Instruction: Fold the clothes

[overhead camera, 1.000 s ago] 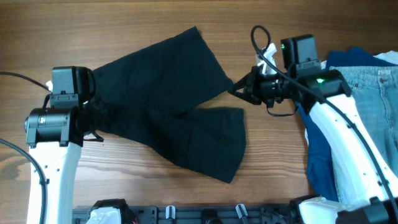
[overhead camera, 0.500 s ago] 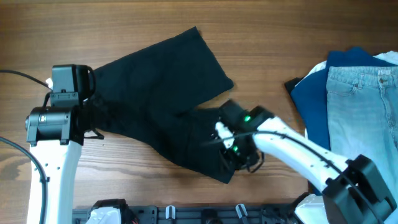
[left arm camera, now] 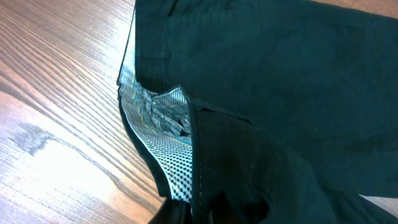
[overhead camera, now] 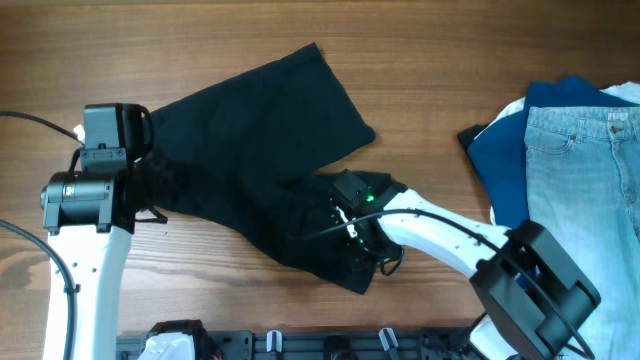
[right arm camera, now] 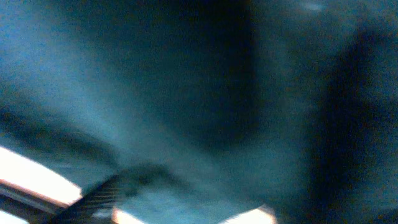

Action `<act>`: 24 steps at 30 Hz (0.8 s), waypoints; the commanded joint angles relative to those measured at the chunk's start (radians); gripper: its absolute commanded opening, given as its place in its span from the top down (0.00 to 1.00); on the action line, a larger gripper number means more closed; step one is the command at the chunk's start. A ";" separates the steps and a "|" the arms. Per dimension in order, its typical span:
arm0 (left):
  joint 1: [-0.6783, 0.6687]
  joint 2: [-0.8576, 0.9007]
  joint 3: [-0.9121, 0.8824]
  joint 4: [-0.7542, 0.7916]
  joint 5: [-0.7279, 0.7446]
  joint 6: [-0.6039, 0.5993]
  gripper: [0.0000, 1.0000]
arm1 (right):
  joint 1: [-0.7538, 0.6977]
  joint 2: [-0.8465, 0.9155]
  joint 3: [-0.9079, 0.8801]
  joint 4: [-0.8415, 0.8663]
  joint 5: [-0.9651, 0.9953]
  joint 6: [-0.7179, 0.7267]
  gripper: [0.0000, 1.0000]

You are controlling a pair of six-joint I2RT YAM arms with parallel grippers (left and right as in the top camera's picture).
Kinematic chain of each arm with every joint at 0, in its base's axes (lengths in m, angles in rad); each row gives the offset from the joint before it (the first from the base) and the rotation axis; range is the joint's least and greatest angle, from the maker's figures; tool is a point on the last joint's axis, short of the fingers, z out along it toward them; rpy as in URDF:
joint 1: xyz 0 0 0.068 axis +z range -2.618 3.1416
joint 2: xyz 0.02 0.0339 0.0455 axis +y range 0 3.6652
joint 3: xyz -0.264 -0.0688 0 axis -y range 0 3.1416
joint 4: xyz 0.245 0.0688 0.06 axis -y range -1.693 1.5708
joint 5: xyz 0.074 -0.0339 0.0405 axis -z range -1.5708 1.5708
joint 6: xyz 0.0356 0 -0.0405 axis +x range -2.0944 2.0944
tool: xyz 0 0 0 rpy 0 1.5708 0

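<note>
Just now the right hand (overhead camera: 345,225) has swung away from the far-right hem of the black shorts (overhead camera: 260,120). It sits low over the near leg, toward the near right of the garment. A second ago it was pinched shut by that far hem. Its fingers are now parted; whether they have any cloth between them I cannot tell: the overhead view loses them against the black fabric, and its own camera gives only a dark blur.

The left hand (overhead camera: 148,190) has not moved. It is closed tight at the left end of the shorts and seems to pinch the waistband, where the pale waistband lining (left arm camera: 155,124) folds open.

The shorts lie spread across the middle of the desk (overhead camera: 450,80), both legs fanned out to the right and no fold made yet. The jeans (overhead camera: 580,180) and the blue garment (overhead camera: 505,160) lie well apart at the right edge.

My reading is that the right hand has let go of one leg and is reaching for the other, probably to bring the near leg over onto the far one.
</note>
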 commanded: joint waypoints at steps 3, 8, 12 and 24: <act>-0.003 0.001 0.015 0.013 -0.001 0.012 0.94 | 0.002 0.051 -0.032 -0.002 -0.016 0.013 0.82; -0.003 0.001 0.015 0.020 -0.001 0.012 0.95 | 0.002 0.044 -0.014 -0.068 -0.048 0.000 0.75; -0.003 0.001 0.015 0.021 -0.001 0.012 0.94 | 0.005 -0.051 -0.003 -0.093 -0.116 -0.040 0.51; -0.003 0.001 0.015 0.027 -0.001 0.012 0.91 | 0.197 -0.050 -0.003 -0.053 0.123 0.014 0.21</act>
